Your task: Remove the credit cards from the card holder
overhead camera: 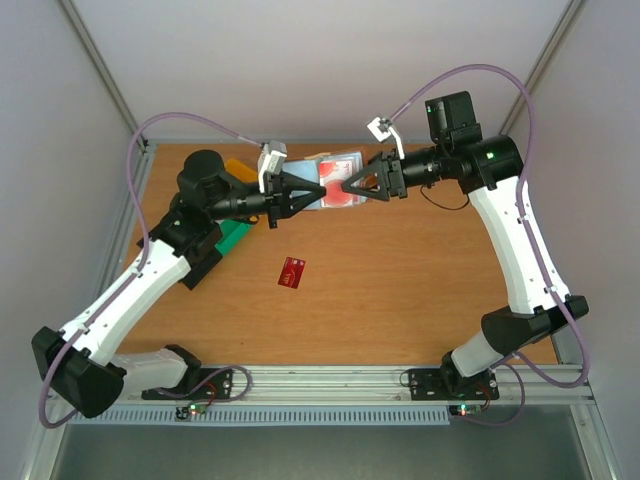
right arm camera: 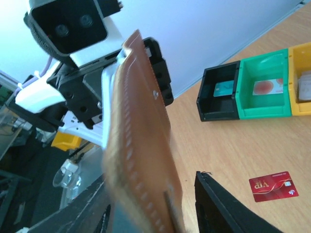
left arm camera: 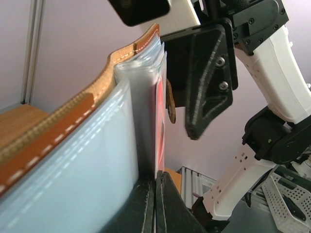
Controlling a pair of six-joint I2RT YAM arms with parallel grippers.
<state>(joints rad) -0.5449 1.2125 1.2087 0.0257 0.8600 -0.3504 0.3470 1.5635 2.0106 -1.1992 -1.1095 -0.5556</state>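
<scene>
left end effector [overhead camera: 318, 190]: clamped | right end effector [overhead camera: 347, 187]: jaws parted | facing tip-to-tip

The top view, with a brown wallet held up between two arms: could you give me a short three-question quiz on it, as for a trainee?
1. True or false: a red plastic card lies flat on the wooden table, outside the brown leather card holder.
2. Which is clamped shut on the holder? A left gripper B right gripper
3. Fill in: the plastic bin between the black bin and the yellow bin is ____.
Key: 1 true; 2 A; 3 green.
</scene>
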